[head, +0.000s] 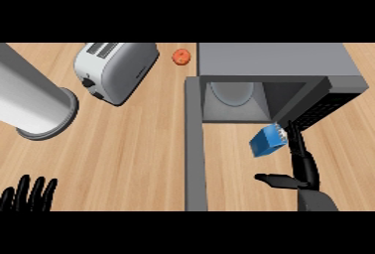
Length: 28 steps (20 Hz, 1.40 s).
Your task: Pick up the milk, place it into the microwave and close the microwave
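Milk carton (267, 141): blue, tilted, right of centre in the frame, just below the open mouth of the microwave (282, 74) and not yet inside it.

Going left to right. At the lower left corner, left hand (28, 194), fingers straight and pointing up, resting, holding nothing. At the upper left, a grey cylinder (33, 101) on a round base, standing on the desk (124, 149). Right of it, a white toaster (116, 69), tilted, near the top edge. Further right, a small orange-red fruit (181, 57), apart from the toaster and just beside the microwave's upper left corner. Below that, microwave door (194, 144), swung open and seen edge-on as a long grey strip running down toward the lower edge. Inside the cavity, a pale round turntable (233, 93), nothing on it. At the lower right, right hand (300, 168), fingers stretched up along the carton's right side and touching it, thumb held out to the left and well below the carton; no curl around the carton to be made out, so looks more like nudging than clasping.

By judgement: not yet picked up, the hand still open beside it, so first step not done. Left to do: pick up the carton, move it up into the cavity, let go, withdraw, then swing the door shut.
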Available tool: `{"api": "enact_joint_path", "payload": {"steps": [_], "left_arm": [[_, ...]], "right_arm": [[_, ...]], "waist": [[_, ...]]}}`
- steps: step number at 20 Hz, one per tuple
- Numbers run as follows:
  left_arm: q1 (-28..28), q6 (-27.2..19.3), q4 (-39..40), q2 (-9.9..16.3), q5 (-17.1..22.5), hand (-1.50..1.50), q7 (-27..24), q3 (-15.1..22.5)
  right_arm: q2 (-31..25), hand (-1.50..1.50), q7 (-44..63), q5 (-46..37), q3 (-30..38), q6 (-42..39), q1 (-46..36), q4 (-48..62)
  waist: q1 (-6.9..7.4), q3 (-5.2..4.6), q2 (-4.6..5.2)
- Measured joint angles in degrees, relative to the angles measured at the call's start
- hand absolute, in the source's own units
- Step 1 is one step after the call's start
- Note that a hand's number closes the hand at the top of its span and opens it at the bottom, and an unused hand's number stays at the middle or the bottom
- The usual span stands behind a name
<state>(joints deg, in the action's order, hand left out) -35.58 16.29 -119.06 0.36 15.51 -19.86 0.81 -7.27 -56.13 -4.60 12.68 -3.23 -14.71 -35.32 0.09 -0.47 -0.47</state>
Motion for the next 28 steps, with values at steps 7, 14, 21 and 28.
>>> {"api": "enact_joint_path", "payload": {"steps": [7, 14, 21, 28], "left_arm": [[-1.6, 0.0, -0.5, 0.3, -0.2, -1.50, -1.1, 1.1], [-1.2, 1.9, 1.4, 1.1, 0.7, -1.50, -2.5, -0.9], [-2.6, 2.9, 0.1, 0.8, 1.5, -1.50, -2.2, -0.6], [-1.2, 2.5, 0.6, 0.6, 1.1, -1.50, -1.4, -0.4]], "right_arm": [[0.2, -1.50, 0.3, 0.6, -0.2, -0.8, -2.4, 2.9], [0.4, 1.50, 0.5, 1.3, 1.8, 3.0, -8.1, 9.2], [-0.6, 1.50, -1.2, -0.5, 2.9, 9.6, -13.1, 14.6], [0.1, 1.50, -2.8, 0.9, 6.1, 14.6, -16.0, 18.4]], "waist": [[0.11, 0.18, 0.14], [0.60, 0.46, 0.53], [1.15, 0.51, 0.66], [1.24, 0.50, 0.77]]}}
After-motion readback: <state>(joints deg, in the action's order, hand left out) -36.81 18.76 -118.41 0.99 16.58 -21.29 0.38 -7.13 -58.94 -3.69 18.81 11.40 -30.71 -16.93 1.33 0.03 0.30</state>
